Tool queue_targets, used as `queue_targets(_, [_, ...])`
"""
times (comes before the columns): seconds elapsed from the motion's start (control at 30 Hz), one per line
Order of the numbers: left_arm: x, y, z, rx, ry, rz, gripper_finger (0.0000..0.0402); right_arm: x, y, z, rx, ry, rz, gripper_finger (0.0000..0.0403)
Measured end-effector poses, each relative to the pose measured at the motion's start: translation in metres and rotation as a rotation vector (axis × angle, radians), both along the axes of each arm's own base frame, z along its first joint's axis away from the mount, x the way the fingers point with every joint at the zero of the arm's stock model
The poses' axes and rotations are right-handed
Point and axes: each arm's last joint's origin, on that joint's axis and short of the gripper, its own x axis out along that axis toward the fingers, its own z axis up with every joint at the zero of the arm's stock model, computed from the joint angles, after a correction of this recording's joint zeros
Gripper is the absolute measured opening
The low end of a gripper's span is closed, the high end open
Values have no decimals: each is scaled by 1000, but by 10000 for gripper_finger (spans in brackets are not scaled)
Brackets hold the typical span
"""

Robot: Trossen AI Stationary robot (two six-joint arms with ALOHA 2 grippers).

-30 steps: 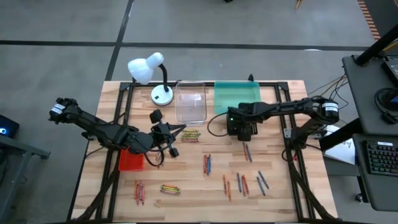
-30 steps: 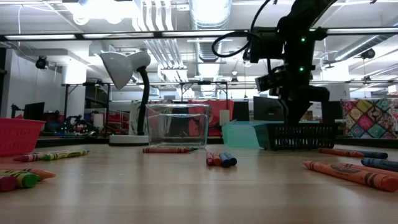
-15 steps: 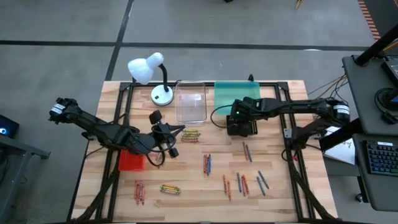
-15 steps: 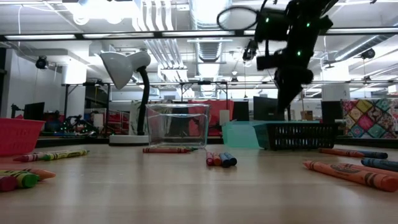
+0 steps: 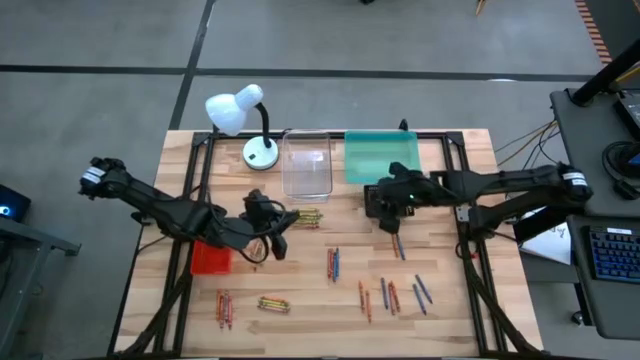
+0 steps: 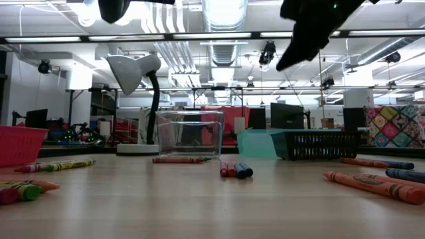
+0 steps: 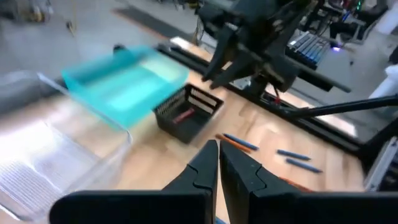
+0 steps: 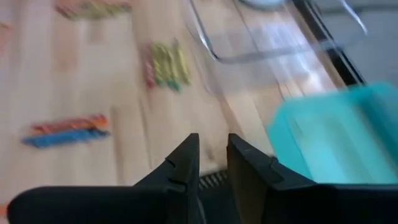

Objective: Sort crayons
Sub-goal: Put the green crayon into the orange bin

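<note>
The short thin wax crayons (image 5: 390, 296) in red, blue, orange and yellow lie in small groups on the wooden bench (image 5: 440, 320), most in its near half. One red crayon (image 7: 183, 114) lies inside the black mesh tray (image 7: 188, 112), which stands just beside the teal plastic tray (image 5: 381, 156). The right pincer (image 5: 391, 213) hangs above the bench at the black tray's near edge, its dark fingers (image 8: 180, 165) a little apart and holding nothing. The left pincer (image 5: 281, 216) is clenched and empty, near the yellow crayons by the clear plastic tray (image 5: 306, 170), with the red tray (image 5: 211, 259) close to its arm
</note>
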Motion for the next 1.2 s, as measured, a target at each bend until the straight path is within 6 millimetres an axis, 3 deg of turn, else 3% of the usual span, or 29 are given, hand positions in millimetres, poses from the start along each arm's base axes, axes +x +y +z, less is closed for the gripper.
queue_targets(0.17, [7,-6,-20,-178,57,15,0,2,19,0,-13,-139,92,64])
queue_targets(0.37, [-6,-14,-62,-432,391,102,0,7,30,-6,-12,-149,137,63])
queue_targets(0.5, [-10,-19,-79,-528,524,178,0,12,31,-12,-14,-126,138,63])
queue_targets(0.83, [-9,-18,-113,-567,764,313,0,26,32,-26,-21,-105,143,63])
queue_targets(1.2, [-4,-10,-126,-511,774,418,0,29,33,-26,-23,-124,144,63])
